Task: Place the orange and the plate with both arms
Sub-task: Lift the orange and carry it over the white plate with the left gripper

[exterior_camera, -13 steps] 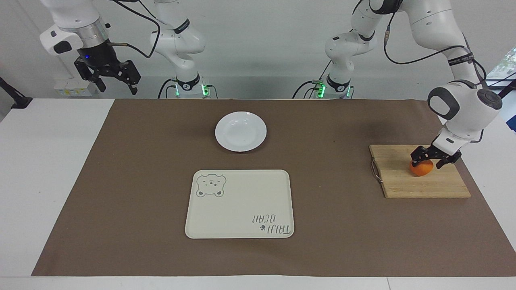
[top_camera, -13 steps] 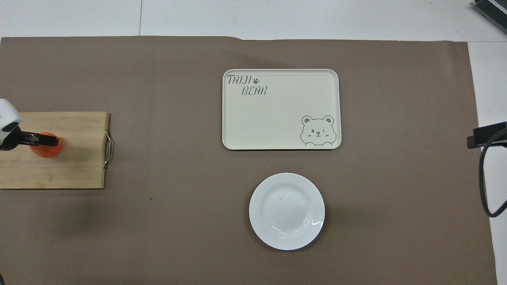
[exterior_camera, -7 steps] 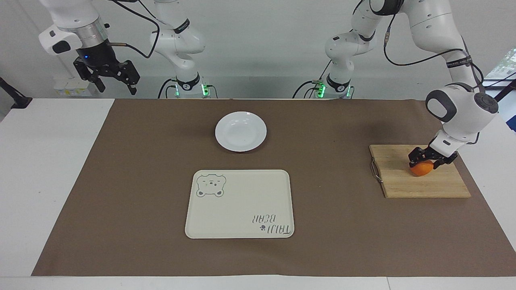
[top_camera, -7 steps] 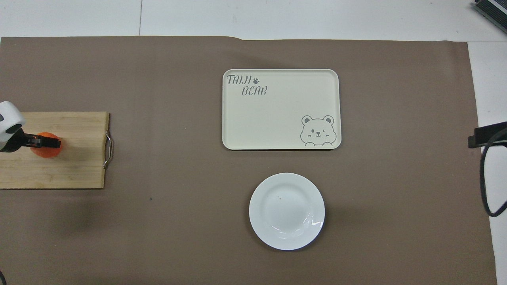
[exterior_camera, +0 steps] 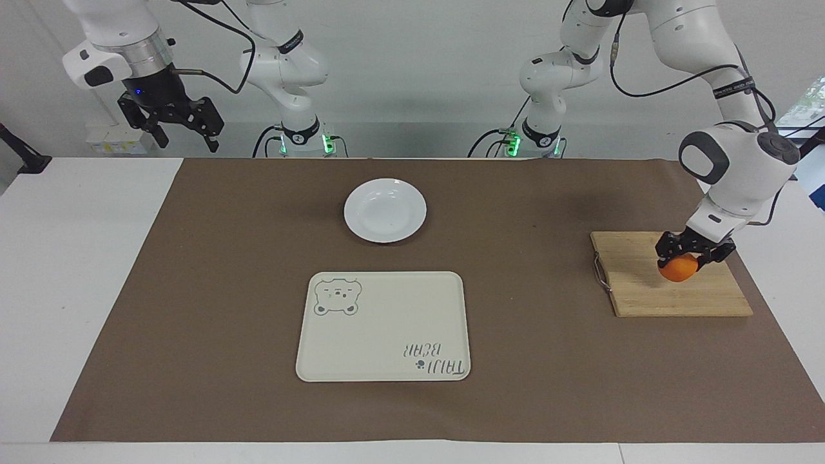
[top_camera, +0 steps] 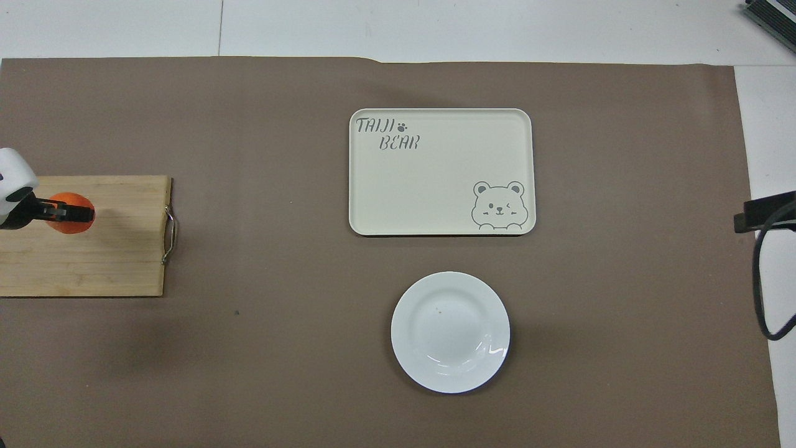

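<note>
The orange [exterior_camera: 677, 269] has just been lifted a little off the wooden board [exterior_camera: 670, 290], which lies near the table edge at the left arm's end. It is pinched in the left gripper [exterior_camera: 691, 252]; a moment ago it was sitting on the board. So it can likely be carried to the plate [exterior_camera: 385, 210] next. The plate has not been moved from near the robots' edge. The right gripper [exterior_camera: 174, 125] waits, spread wide, over the middle of the table's right side.
</note>
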Tool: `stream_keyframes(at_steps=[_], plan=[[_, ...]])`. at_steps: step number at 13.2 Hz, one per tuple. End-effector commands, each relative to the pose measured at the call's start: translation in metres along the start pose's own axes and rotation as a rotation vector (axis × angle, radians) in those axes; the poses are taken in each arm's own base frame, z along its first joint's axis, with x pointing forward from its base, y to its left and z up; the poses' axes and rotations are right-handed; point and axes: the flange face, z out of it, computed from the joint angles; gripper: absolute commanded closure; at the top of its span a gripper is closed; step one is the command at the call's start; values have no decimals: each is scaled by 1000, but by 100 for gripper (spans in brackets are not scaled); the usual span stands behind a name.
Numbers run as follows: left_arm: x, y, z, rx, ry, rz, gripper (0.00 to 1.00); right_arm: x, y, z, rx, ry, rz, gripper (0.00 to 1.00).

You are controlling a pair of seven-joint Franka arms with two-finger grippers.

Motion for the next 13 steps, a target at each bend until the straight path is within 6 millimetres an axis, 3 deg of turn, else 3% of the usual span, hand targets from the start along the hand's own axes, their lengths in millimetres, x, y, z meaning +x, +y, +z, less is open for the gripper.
stream_keyframes(at_steps=[1,4,7,10,13], plan=[[17,72,-24,-25,13,100,100,-6,2,0,-5,8,15,0],[41,164,-21,-46,23,74,100,-7,1,0,-6,5,14,0],[49,254,-20,-69,27,77,100,-7,1,0,-6,4,14,0],[41,366,-16,-99,20,21,100,-6,4,0,-5,11,17,0],[20,462,-11,-133,35,-7,100,-8,0,0,-6,2,11,0]])
